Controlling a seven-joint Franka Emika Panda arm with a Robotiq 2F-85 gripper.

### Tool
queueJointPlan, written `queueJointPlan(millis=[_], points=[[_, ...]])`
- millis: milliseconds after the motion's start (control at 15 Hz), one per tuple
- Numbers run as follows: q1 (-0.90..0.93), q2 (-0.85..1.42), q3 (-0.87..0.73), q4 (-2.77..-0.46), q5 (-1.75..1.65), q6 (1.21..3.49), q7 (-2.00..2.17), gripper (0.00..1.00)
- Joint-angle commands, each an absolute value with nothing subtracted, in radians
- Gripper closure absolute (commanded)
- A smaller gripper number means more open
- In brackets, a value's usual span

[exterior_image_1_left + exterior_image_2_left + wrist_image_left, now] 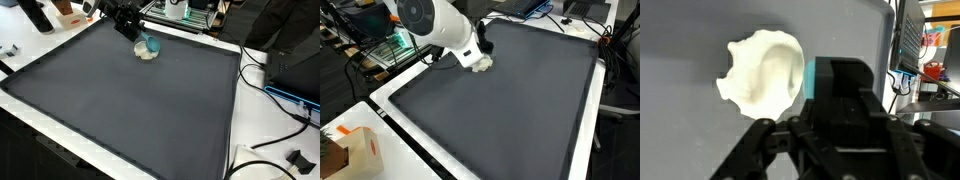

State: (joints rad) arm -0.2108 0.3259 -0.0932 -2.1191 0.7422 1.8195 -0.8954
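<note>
End effector: the end effector [145, 40] hangs low over the far edge of the mat, its black fingers [855, 85] pointing down; whether they are apart or together cannot be told
Teal piece: 1 teal piece [822, 78] sits at the fingertips, hard against a black finger; held
White item: 1 white item [762, 72], irregular and cupped, lies on the mat just beside the teal piece, also seen in both exterior views [148, 54] [481, 64]
Mat: dark grey mat [130, 110] covering most of the white desk [400, 115]
Surroundings: cardboard box [360, 150] at a desk corner; black cables [285, 105] off the mat's side
</note>
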Motion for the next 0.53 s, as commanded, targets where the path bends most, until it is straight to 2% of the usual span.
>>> queueJointPlan(millis=[0,467], points=[[-0.177,0.206,-0.092,-2.195,0.714,1.869,-0.819,0.75],[-0.097,0.041,-0.075,-2.241,0.559,2.022,-0.524,0.75]])
